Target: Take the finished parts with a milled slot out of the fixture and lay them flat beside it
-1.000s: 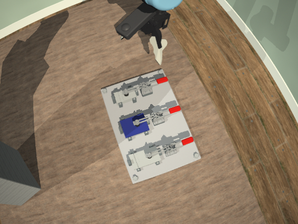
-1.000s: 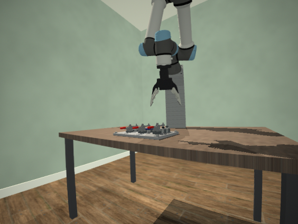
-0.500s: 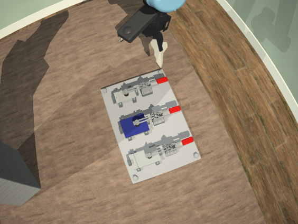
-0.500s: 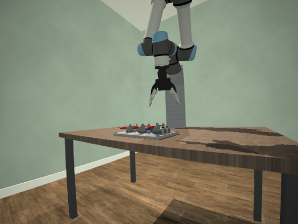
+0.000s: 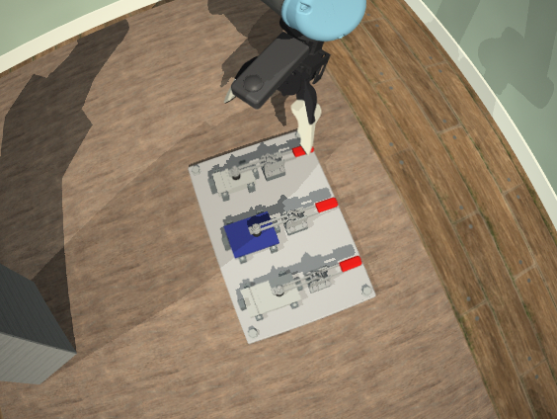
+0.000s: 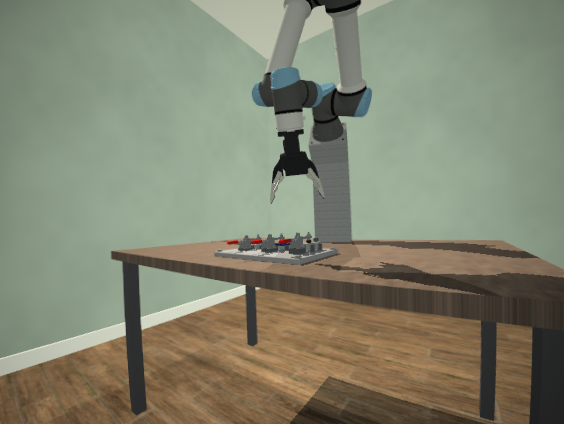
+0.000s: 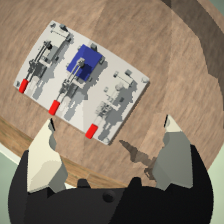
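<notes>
The grey fixture plate (image 5: 281, 242) lies on the wooden table and holds three toggle clamps with red handles (image 5: 326, 204). The blue blank (image 5: 251, 237) sits under the middle clamp. A pale finished part (image 5: 232, 180) sits in the far station and another (image 5: 269, 298) in the near station; their slots are too small to make out. My gripper (image 5: 268, 124) is open and empty. It hangs high above the table near the plate's far end, as the exterior view shows (image 6: 297, 195). The wrist view shows both fingers spread wide, with the fixture (image 7: 82, 80) and blue blank (image 7: 82, 64) below.
A grey ribbed pedestal (image 5: 25, 336) (image 6: 330, 195) stands on the table to the left of the plate, seen as a column behind the fixture in the exterior view. The table edge runs close to the plate's red-handle side (image 5: 375, 208).
</notes>
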Controlling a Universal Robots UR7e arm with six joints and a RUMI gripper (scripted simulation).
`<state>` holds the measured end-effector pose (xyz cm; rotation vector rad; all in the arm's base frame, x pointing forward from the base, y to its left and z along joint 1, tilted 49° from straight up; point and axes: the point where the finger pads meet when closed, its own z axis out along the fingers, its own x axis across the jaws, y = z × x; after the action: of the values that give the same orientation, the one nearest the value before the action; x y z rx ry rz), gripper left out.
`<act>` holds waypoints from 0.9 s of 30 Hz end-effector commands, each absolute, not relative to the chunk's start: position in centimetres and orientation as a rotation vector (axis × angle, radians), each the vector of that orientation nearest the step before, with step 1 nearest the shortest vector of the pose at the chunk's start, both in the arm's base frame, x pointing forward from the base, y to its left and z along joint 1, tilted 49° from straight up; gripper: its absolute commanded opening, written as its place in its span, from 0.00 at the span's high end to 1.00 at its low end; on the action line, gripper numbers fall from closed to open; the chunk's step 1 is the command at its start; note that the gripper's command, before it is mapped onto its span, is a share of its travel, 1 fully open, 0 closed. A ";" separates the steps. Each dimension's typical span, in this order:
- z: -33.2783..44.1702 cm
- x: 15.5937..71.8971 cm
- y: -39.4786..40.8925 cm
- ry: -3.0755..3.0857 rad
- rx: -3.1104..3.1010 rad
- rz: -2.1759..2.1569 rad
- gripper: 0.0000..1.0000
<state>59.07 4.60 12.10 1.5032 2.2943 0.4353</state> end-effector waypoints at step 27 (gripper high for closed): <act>9.7 57.6 -1.0 2.434 1.409 0.362 0.00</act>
<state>57.48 -0.78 9.67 1.4234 2.4232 0.3643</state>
